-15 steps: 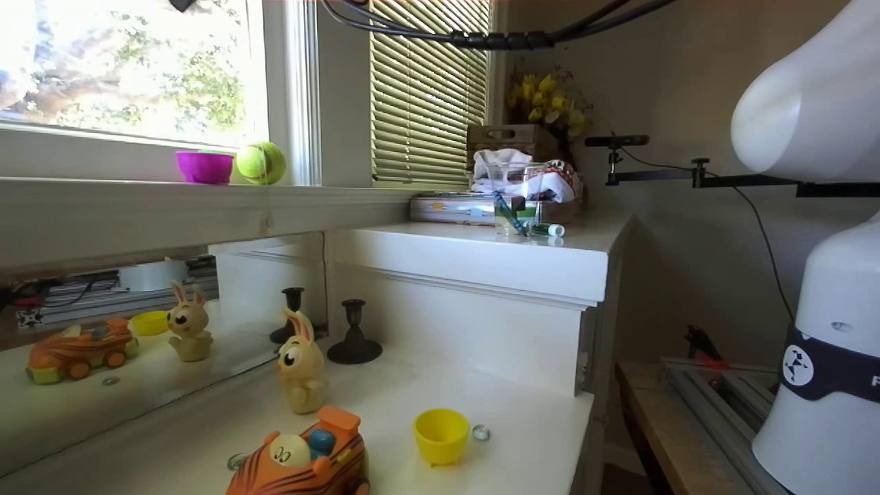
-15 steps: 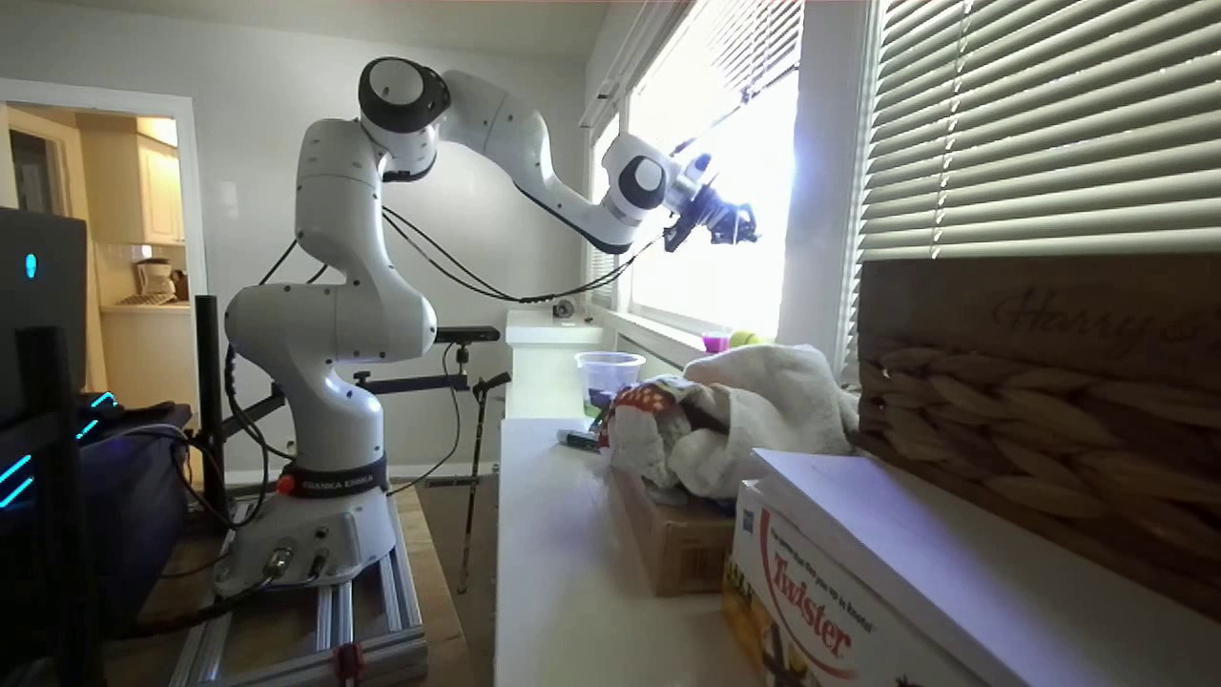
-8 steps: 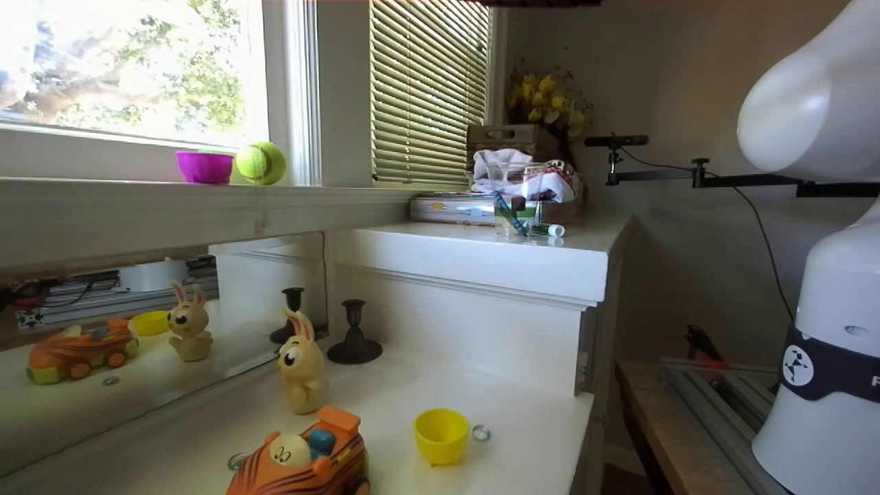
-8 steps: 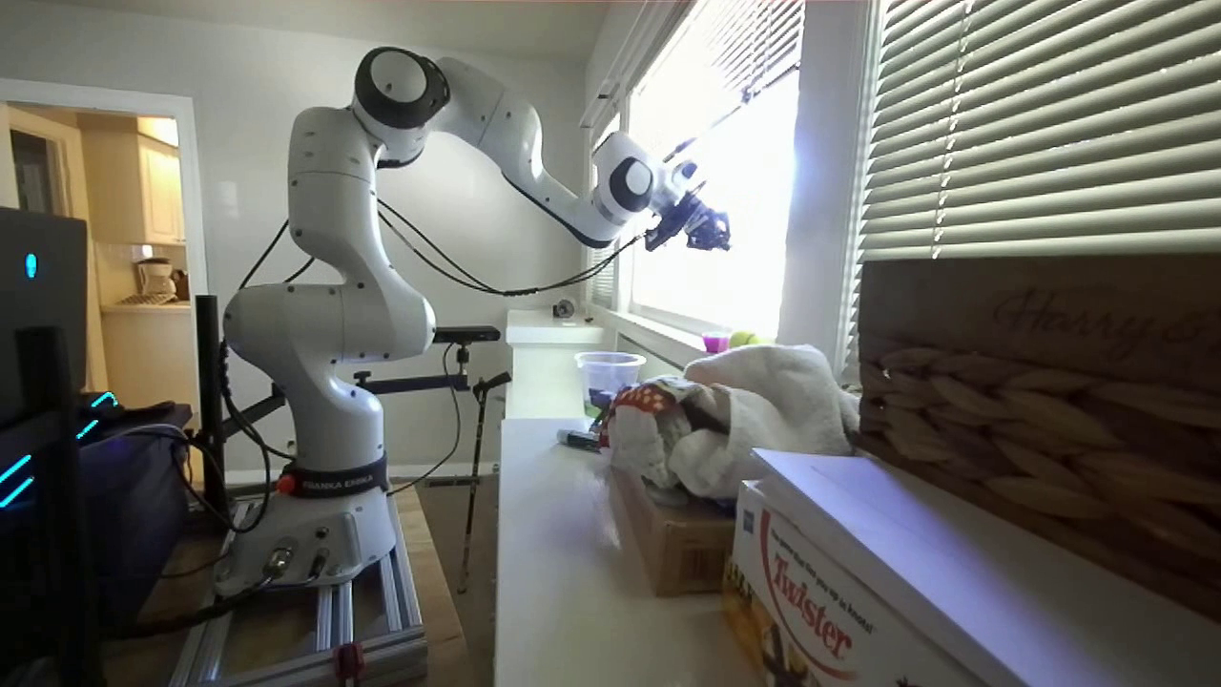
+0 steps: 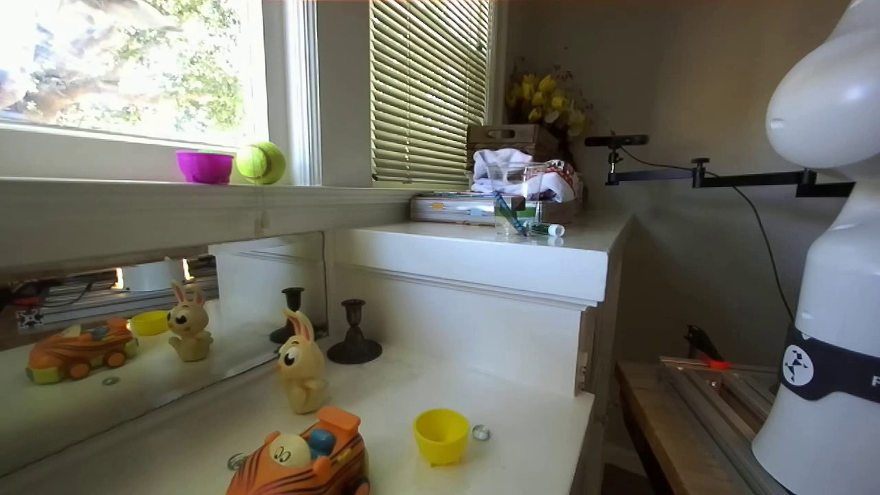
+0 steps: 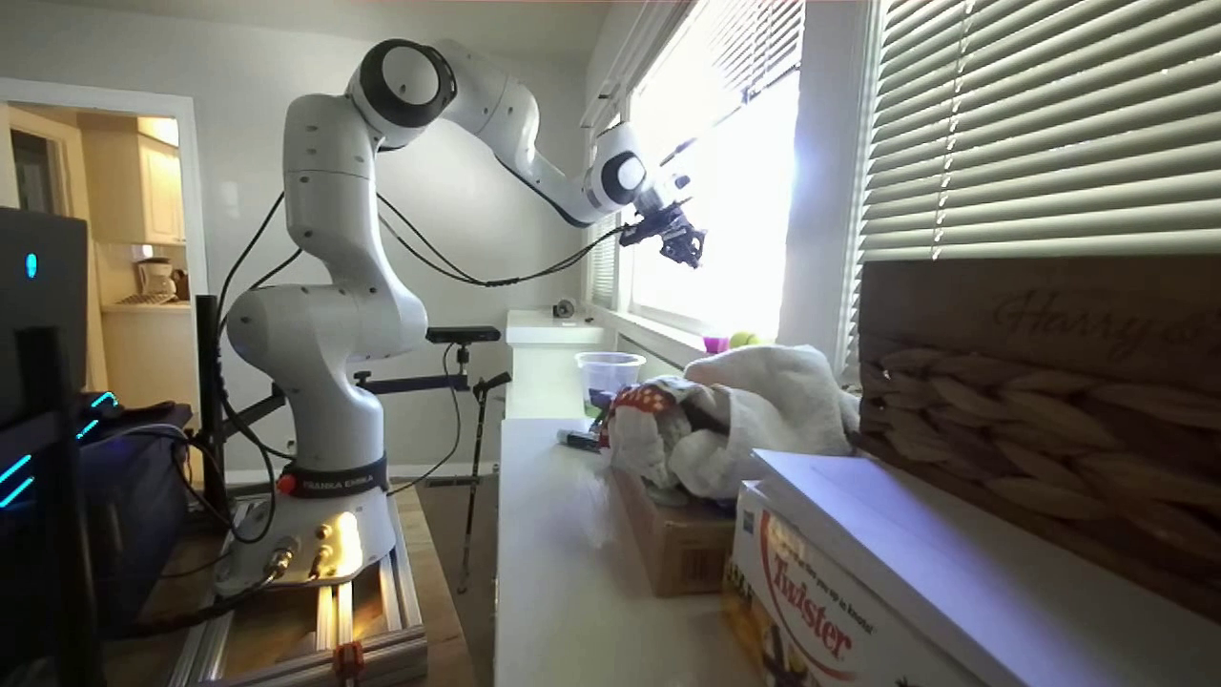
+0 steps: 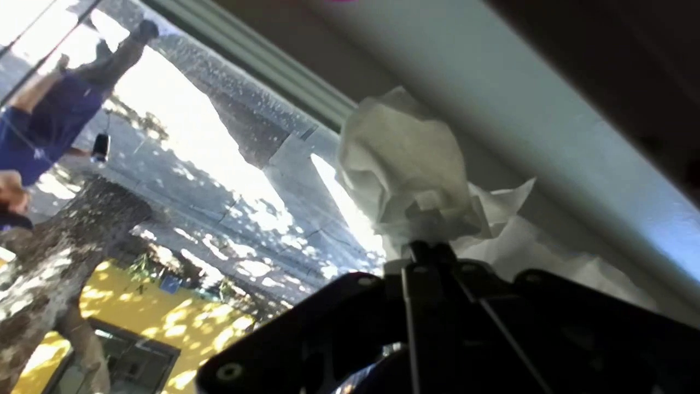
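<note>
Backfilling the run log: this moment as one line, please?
gripper: apparently shut on crumpled white tissue | position: high, near window | shelf: yellow cup, orange toy car, bunny figure | sill: purple bowl, tennis ball

- A crumpled sheet (image 7: 404, 153), whitish and thin like tissue or soft paper, is pinched at the tip of the pincer (image 7: 429, 249).
- Its largest part is bunched into a rounded, creased puff just beyond the pincer's tip, and a greyer, partly see-through patch is seen nearest that tip.
- Paler folds, one of them pointed, are spread to the right of the pincer in the wrist view and partly covered by it; whether they are joined to the puff cannot be told.
</note>
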Available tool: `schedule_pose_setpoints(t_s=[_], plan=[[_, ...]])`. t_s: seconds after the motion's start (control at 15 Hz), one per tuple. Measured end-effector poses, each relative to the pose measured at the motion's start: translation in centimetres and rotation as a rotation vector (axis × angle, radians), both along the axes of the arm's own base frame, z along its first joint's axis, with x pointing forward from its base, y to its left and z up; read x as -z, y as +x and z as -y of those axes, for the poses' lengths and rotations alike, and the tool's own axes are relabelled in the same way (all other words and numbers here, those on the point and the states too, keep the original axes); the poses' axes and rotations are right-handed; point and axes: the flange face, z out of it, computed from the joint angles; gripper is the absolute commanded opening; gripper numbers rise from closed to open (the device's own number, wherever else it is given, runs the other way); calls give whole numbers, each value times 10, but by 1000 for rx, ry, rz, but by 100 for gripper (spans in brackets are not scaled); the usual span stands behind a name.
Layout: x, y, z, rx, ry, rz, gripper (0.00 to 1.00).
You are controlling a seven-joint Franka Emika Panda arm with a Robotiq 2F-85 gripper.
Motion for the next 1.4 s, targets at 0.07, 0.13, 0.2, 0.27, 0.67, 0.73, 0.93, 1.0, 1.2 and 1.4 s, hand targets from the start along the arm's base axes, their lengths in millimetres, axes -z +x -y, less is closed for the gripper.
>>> schedule_pose_setpoints(t_s=[0.07,0.13,0.2,0.27,0.67,0.73,0.93,1.0,1.2,1.4], plan=[[0,-1,-2,3,30,-41,1],[-1,-3,-2,-2,62,-82,1],[-2,-5,-3,-4,91,-120,1],[-5,-9,-2,-4,118,-153,1],[-42,-60,48,108,196,-260,1],[-47,-72,62,137,199,-267,1],[-47,-105,104,239,192,-287,1],[-42,-114,116,276,187,-296,1],[-23,-134,148,402,187,-323,1],[0,-146,174,538,198,-347,1]])
